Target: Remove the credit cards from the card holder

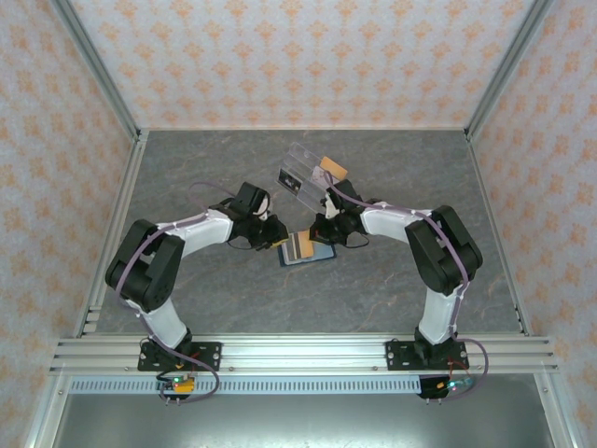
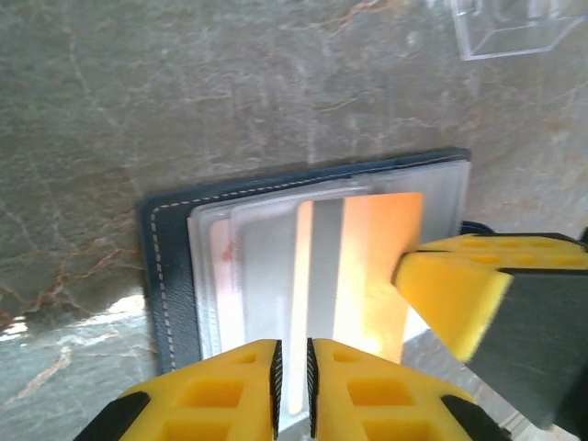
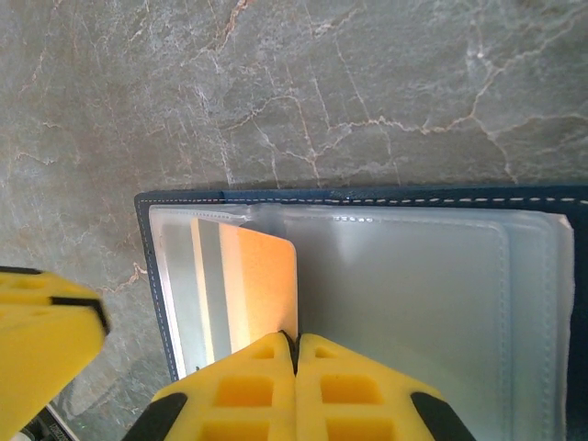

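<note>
The navy card holder (image 1: 323,253) lies open on the table between both arms, its pale pockets (image 3: 413,294) facing up. An orange-tan credit card (image 3: 262,276) with a grey stripe sticks partly out of the left pocket. My right gripper (image 3: 296,344) is shut on that card's near edge. My left gripper (image 2: 292,367) is partly open over the clear pocket sleeve (image 2: 266,276) of the card holder (image 2: 170,266). In the left wrist view the orange card (image 2: 377,266) shows with a right fingertip (image 2: 455,289) over it. A reddish print (image 2: 223,262) shows under the sleeve.
A clear acrylic box (image 1: 300,173) stands behind the card holder, with an orange-tan card (image 1: 333,169) at its right end; its corner shows in the left wrist view (image 2: 510,28). Frame posts and patterned walls ring the grey marbled table (image 1: 205,299).
</note>
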Robot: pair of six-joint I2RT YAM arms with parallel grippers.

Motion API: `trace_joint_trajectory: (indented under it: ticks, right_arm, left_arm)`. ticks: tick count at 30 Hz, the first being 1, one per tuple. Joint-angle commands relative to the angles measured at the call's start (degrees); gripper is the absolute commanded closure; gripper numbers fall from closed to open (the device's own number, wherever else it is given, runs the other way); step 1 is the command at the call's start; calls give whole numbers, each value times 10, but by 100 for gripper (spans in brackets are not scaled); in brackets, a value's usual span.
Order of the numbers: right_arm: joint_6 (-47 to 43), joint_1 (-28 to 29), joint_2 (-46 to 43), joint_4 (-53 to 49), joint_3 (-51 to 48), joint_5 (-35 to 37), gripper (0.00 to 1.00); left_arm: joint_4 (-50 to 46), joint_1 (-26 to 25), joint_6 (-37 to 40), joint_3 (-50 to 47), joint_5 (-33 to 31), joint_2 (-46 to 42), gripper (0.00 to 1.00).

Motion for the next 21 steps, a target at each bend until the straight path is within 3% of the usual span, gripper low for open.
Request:
trace_joint_trajectory:
  ticks: [1,15,21]
  right_arm:
    - [-4,-4,2,-8,3,18,95]
    - [11,-4,0,21,-6,-15,93]
    - [32,-4,-11,81,-22,-82,84]
  left_arm:
    - [6,-1,-6,8,14,3,82]
    - [8,-22,-7,30,2,73,90]
    - [8,-22,-7,19,-6,86,94]
